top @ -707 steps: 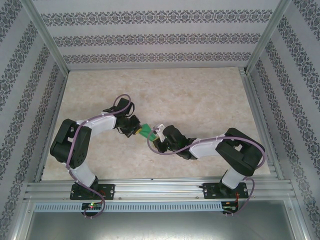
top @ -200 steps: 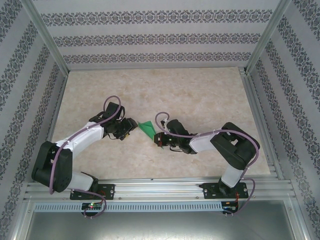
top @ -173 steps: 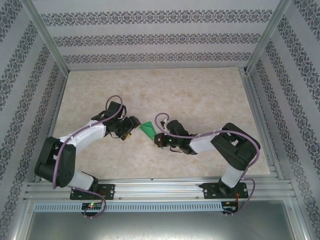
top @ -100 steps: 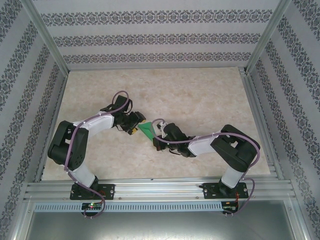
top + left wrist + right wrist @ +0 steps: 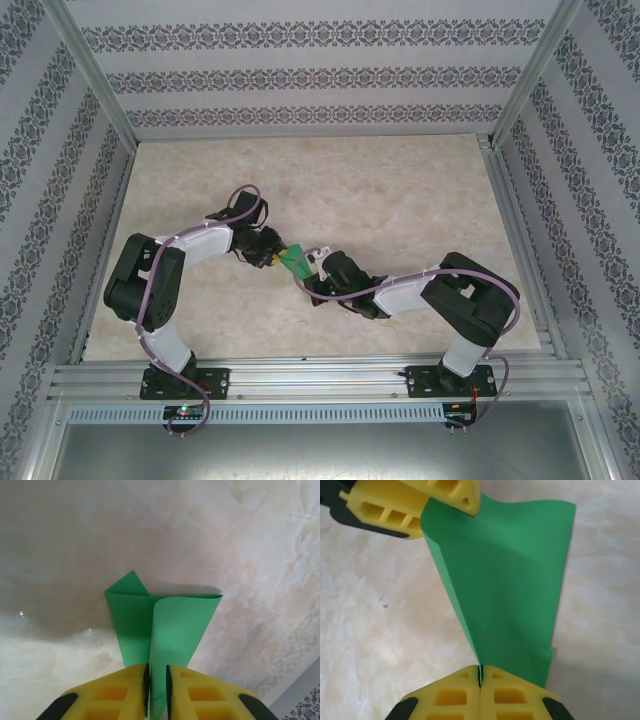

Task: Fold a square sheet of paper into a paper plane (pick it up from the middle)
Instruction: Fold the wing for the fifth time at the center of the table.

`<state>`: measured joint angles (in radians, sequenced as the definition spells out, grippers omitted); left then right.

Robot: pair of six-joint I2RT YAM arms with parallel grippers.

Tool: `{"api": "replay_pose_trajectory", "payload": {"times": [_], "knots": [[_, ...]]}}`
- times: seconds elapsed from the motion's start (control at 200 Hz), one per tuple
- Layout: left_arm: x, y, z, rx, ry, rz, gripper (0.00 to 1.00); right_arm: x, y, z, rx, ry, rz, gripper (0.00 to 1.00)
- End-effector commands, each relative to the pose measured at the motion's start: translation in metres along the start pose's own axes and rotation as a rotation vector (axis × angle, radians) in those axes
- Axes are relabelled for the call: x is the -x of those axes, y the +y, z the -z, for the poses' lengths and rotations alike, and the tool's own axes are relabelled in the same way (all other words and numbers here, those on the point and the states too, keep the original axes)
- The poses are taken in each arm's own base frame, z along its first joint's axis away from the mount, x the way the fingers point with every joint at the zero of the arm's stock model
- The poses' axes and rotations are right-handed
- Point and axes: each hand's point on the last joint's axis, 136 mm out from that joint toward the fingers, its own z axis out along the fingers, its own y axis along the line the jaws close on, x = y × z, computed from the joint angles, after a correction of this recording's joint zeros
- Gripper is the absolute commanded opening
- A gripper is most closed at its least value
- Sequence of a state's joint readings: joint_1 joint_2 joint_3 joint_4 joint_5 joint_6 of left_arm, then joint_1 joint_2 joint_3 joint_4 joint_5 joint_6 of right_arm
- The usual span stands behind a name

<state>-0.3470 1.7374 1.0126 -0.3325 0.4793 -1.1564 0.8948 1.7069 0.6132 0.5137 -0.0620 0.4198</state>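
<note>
The green paper (image 5: 170, 625) is folded lengthways into a layered strip, so the early folds look done; wings and a sharp nose seem not yet formed; one flap curls loose, uncreased; it spans between the tools; the left gripper (image 5: 157, 672) pinches one end in nearly closed jaws; the right gripper (image 5: 480, 672) clamps the opposite end tight.

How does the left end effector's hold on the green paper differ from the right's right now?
Left end effector shows a slim gap with a curled layer of the green paper running through it; right end effector closes flush on a folded edge. From above, left sits at the paper's left end, right at its right end. Only the right is shut on the paper.
</note>
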Motion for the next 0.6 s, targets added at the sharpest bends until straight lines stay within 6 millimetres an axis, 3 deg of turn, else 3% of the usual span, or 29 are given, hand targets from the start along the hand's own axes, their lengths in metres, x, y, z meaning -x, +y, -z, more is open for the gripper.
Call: {"api": "replay_pose_trajectory", "payload": {"times": [0.0,0.29,0.44,0.595], "knots": [[-0.004,0.000,0.003,0.035,0.017,-0.011,0.07,0.008,0.005,0.006,-0.012,-0.032,0.090,0.08],[-0.005,-0.005,0.006,0.022,0.026,-0.026,0.01,-0.002,-0.003,0.006,-0.094,0.012,0.242,0.16],[-0.006,-0.003,0.005,0.025,0.030,-0.025,0.01,0.002,-0.004,0.007,-0.109,0.002,0.259,0.15],[-0.006,-0.003,0.004,0.024,0.035,-0.026,0.01,0.006,-0.002,0.006,-0.103,-0.012,0.255,0.08]]}}
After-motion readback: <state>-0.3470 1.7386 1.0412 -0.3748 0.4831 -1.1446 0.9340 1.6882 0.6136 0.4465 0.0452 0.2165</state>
